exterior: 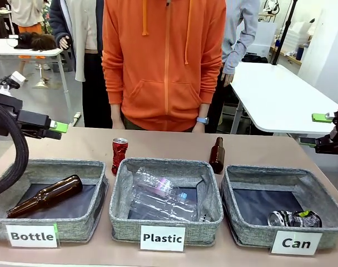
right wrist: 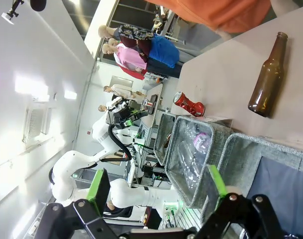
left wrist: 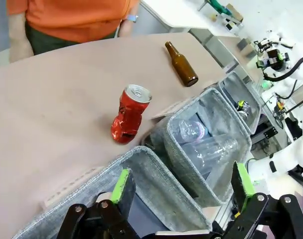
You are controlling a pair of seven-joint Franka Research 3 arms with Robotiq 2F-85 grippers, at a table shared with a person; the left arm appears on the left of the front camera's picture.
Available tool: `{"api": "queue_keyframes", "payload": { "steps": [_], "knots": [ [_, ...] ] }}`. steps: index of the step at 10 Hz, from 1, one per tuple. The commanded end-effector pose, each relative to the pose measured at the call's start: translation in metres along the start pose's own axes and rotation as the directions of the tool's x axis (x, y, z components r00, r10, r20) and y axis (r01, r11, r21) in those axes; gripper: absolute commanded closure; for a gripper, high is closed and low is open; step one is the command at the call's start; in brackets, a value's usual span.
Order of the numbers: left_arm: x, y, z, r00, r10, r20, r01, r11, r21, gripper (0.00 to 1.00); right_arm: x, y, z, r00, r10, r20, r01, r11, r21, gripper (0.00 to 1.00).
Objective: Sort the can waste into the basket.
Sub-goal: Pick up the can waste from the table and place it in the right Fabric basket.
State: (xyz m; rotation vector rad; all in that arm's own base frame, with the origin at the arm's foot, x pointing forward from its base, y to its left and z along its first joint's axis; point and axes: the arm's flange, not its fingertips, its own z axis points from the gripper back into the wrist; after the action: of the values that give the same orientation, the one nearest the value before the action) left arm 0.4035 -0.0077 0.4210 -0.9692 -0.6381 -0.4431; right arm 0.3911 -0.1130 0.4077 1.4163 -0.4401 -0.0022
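A dented red can [exterior: 119, 156] stands upright on the tabletop [exterior: 169, 143], just behind the far left corner of the "Plastic" basket [exterior: 122, 221]. A crushed silver-and-dark can [exterior: 294, 218] lies inside the "Can" basket [exterior: 231, 201], near its front wall.

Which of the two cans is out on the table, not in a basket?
The red can, standing on the table just behind the Plastic basket. The silver and dark can lies on its side inside the Can basket.

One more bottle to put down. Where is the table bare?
Bare table: behind the Bottle basket, left of the red can; between red can and lying brown bottle; behind the Can basket, right of that bottle. Crowded: the Plastic basket, packed with clear bottles.
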Motion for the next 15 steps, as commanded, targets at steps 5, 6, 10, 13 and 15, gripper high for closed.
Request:
{"api": "queue_keyframes", "payload": {
  "steps": [5,6,10,13,15],
  "knots": [
    [0.033,0.040,-0.050,0.938,-0.335,-0.091,0.339,0.940,0.030,0.00,0.000,0.003,0.002,1.000,0.005,-0.016,-0.005,1.000,0.001,0.00],
    [0.038,0.046,-0.066,0.894,-0.428,-0.131,0.429,0.903,-0.026,0.00,0.000,0.003,0.002,1.000,0.005,-0.016,-0.005,1.000,0.001,0.00],
    [0.050,0.077,-0.117,0.747,-0.632,-0.206,0.603,0.775,-0.192,0.00,0.000,0.003,0.002,1.000,0.005,-0.016,-0.005,1.000,0.001,0.00],
    [0.053,0.101,-0.158,0.717,-0.666,-0.205,0.638,0.745,-0.193,0.00,0.000,0.003,0.002,1.000,0.005,-0.016,-0.005,1.000,0.001,0.00],
    [0.052,0.108,-0.173,0.706,-0.689,-0.163,0.651,0.722,-0.235,0.00,0.000,0.003,0.002,1.000,0.005,-0.016,-0.005,1.000,0.001,0.00]
  ]
}}
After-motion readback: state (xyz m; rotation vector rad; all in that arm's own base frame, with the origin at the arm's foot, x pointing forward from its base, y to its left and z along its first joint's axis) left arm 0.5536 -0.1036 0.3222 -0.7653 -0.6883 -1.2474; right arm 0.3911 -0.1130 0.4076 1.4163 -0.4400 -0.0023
